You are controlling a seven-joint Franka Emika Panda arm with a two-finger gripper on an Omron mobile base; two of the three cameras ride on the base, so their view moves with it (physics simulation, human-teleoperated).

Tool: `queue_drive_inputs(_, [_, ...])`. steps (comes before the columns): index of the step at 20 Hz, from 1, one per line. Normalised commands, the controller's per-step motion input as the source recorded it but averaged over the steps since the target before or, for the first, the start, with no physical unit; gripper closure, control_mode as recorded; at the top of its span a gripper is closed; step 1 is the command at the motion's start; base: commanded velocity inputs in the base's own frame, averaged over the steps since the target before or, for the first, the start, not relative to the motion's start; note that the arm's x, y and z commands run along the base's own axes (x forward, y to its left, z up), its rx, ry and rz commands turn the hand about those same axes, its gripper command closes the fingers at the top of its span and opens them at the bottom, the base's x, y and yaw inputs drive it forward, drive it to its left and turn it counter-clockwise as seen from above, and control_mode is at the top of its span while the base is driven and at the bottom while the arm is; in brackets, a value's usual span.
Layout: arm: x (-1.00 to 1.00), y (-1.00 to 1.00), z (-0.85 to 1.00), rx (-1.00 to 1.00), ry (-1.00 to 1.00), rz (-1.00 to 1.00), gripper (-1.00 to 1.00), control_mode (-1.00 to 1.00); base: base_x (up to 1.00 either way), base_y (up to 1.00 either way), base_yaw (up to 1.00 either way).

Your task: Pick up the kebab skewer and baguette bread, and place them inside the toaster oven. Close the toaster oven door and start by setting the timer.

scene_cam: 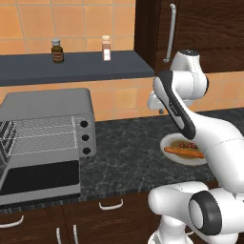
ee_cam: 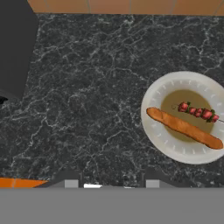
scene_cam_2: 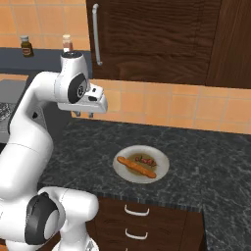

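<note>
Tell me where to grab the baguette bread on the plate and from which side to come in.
Take the baguette bread at its middle, coming straight down from above. It lies flat on the plate, so only its top and long sides are free. Set the claw fingers across its narrow width; the kebab skewer lies close beside one half, so keep clear of that.

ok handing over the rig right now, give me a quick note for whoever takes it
Gripper: empty, raised above the counter, between the toaster oven and the plate; jaws part open.
Kebab skewer and baguette bread: side by side on the white plate, the baguette nearer the counter's front edge.
Toaster oven: on the counter to the left, its door down and open, racks showing.
Done: nothing picked or loaded yet.
Left: move skewer and baguette into the oven, close the door, set the timer with one of the knobs.
</note>
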Motion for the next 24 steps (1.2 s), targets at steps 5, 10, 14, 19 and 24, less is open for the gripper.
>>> queue_drive_inputs(5, [0.00, 0.00, 0.00, 0.00, 0.00, 0.00, -1.00, 1.00, 0.00, 0.00, 0.00])
queue_drive_inputs(10, [0.00, 0.00, 0.00, 0.00, 0.00, 0.00, -1.00, 1.00, -0.01, 0.00, 0.00])
queue_drive_inputs(14, [0.00, 0.00, 0.00, 0.00, 0.00, 0.00, -1.00, 1.00, -0.03, 0.43, 0.00])
queue_drive_inputs(19, [0.00, 0.00, 0.00, 0.00, 0.00, 0.00, -1.00, 1.00, 0.00, 0.57, 0.00])
queue_drive_inputs(24, [0.00, 0.00, 0.00, 0.00, 0.00, 0.00, -1.00, 1.00, 0.01, 0.42, 0.00])
